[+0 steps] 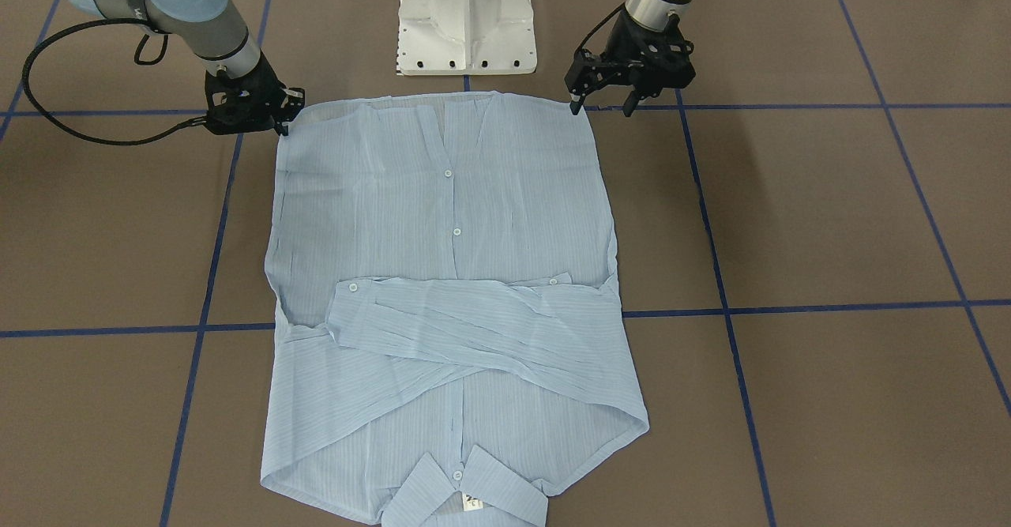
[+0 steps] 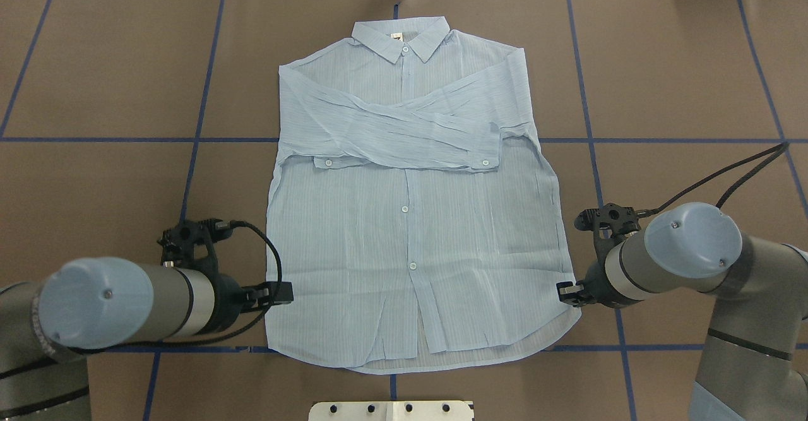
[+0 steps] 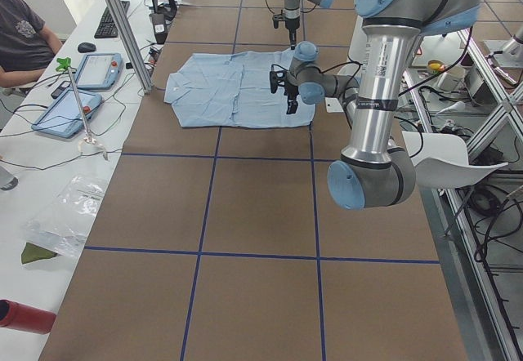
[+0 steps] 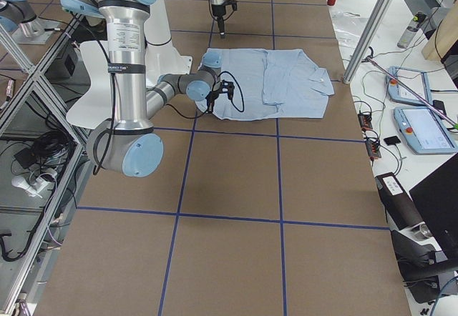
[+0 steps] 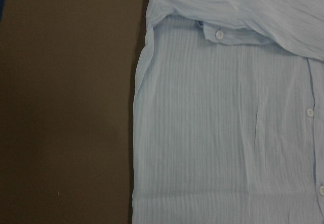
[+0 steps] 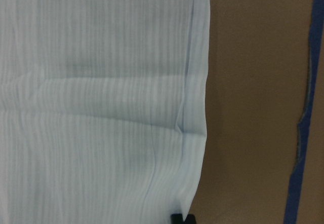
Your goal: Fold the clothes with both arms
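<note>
The shirt [image 2: 410, 244] is lying flat and front-up on the brown table [image 2: 95, 93]. Its long axis is running straight away from my white pedestal [image 1: 466, 17]. The collar [image 2: 401, 39] is pointing to the table's far side and the hem [image 2: 416, 358] is lying nearest my base. Both sleeves [image 2: 404, 134] are crossing each other over the chest, cuffs lying flat on the body of the garment.

I am hanging my left gripper [image 1: 602, 108] just beside the hem corner on my left. Its fingers are pointing down and standing spread wide apart, gripping nothing; the inner one is sitting right at the cloth's edge. My right gripper [image 1: 278, 122] is sitting low at the opposite hem corner. In the right wrist view two dark fingertips are showing close together at the very edge of the fabric. Its fingers are closed, most likely pinching the cloth.
</note>
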You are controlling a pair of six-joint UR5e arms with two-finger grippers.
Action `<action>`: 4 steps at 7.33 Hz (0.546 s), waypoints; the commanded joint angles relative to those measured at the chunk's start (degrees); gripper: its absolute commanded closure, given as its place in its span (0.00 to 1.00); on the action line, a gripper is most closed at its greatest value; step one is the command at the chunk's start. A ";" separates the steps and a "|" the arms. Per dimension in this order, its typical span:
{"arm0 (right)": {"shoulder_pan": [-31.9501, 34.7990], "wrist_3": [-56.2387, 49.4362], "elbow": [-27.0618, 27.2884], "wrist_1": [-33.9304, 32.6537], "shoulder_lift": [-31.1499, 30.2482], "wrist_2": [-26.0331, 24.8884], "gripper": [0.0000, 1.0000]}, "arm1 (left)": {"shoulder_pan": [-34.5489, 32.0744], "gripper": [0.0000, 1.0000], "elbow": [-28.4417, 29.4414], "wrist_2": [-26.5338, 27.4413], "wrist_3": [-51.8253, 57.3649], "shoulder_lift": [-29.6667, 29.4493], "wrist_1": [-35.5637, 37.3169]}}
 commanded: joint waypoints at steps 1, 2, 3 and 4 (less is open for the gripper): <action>0.35 0.00 0.24 0.04 0.00 0.07 1.00 | 7.20 0.09 0.37 2.18 -7.03 0.93 3.31; 0.35 0.00 0.32 0.04 0.18 0.24 1.00 | 7.92 0.16 0.46 2.18 -7.92 0.57 5.60; 0.44 0.00 0.50 -0.05 0.18 0.33 1.00 | 7.93 0.19 0.54 2.01 -7.93 -0.13 5.97; 0.61 0.00 0.67 -0.05 0.09 0.33 1.00 | 7.93 0.23 0.89 1.92 -7.58 -1.35 7.02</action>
